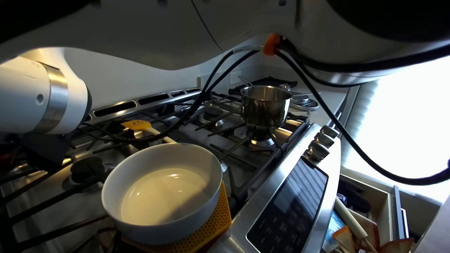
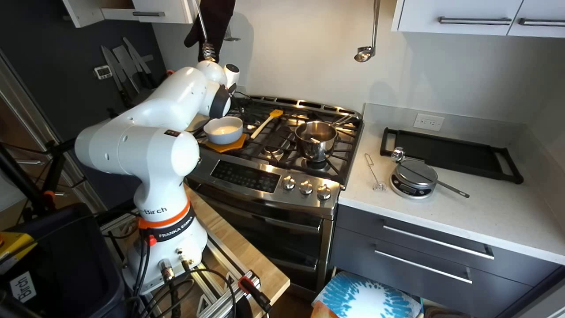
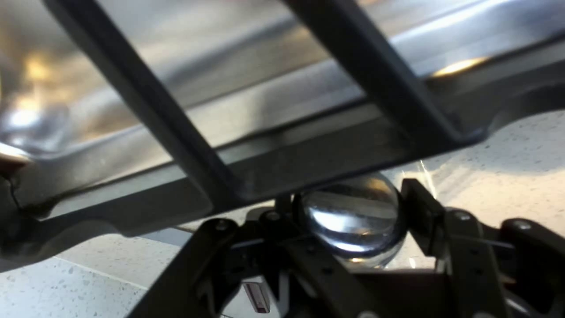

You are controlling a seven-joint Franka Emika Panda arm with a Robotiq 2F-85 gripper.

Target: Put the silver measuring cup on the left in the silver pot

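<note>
Silver pot (image 1: 264, 109), yellow mat (image 1: 208, 229) — honeycombed

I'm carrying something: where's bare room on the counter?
The white counter looks bare between the black tray and the front edge, right of the long handle lying across the kitchen scale. It's crowded between whisk and scale, and on the stove, with silver pot, spatula and bowl.

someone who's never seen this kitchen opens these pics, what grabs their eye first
Probably the big white robot arm, dominating the left of an exterior view. Next, a large pale bowl up close in an exterior view, on a yellow honeycomb pad, with the shiny silver pot beyond it on the stove. In the wrist view, what looks like the measuring cup gleams between the two sides of the tool.
</note>
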